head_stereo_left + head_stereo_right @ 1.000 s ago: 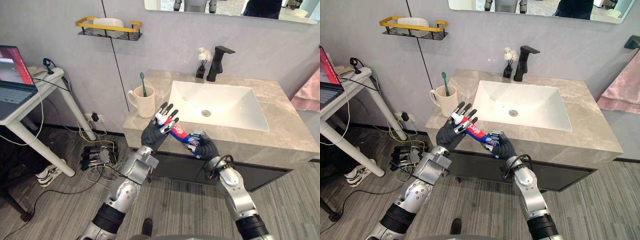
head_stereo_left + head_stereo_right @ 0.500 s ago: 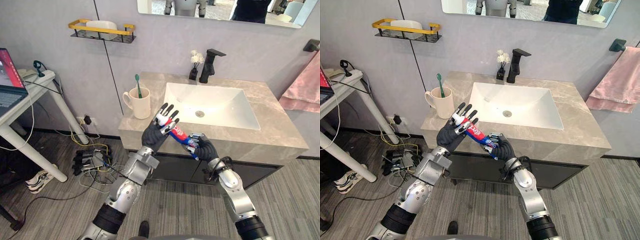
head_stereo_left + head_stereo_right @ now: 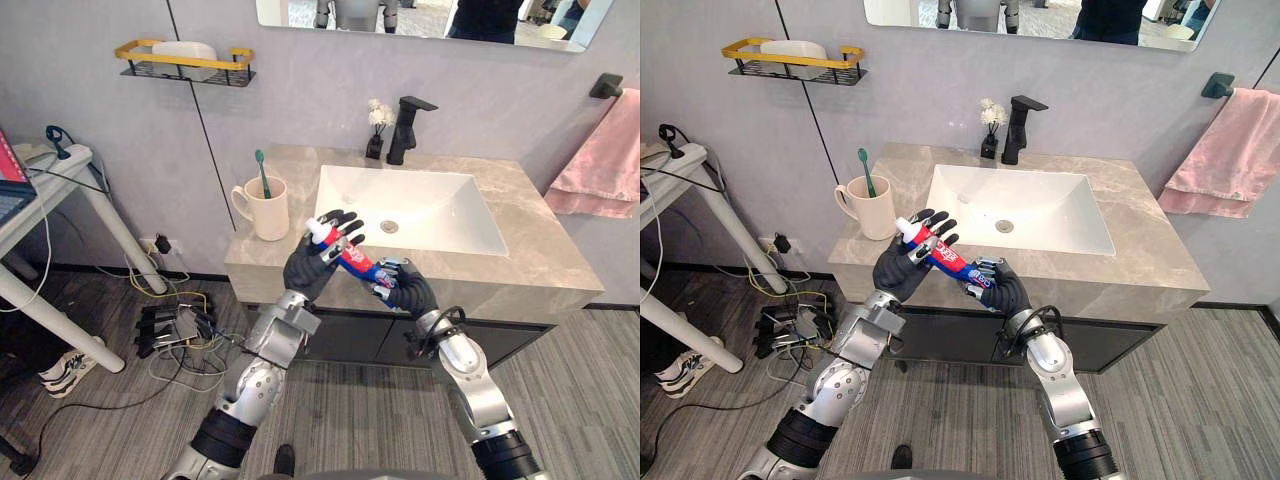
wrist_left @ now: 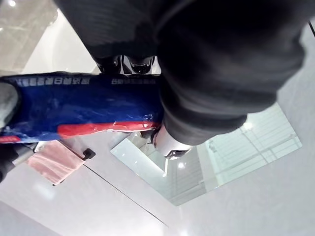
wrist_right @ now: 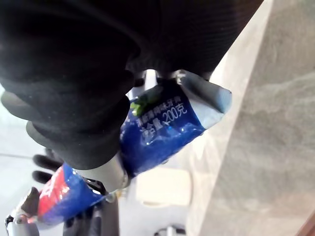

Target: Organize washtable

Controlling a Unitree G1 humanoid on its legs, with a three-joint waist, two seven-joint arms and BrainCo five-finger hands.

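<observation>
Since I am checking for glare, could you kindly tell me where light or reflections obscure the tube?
Left eye view: even light, no glare on the tube, which the right hand grips and the left hand is closing around; the mirror reflects the room. Left wrist view: small bright spots on the counter. Right wrist view: faint sheen on the tube.
</observation>
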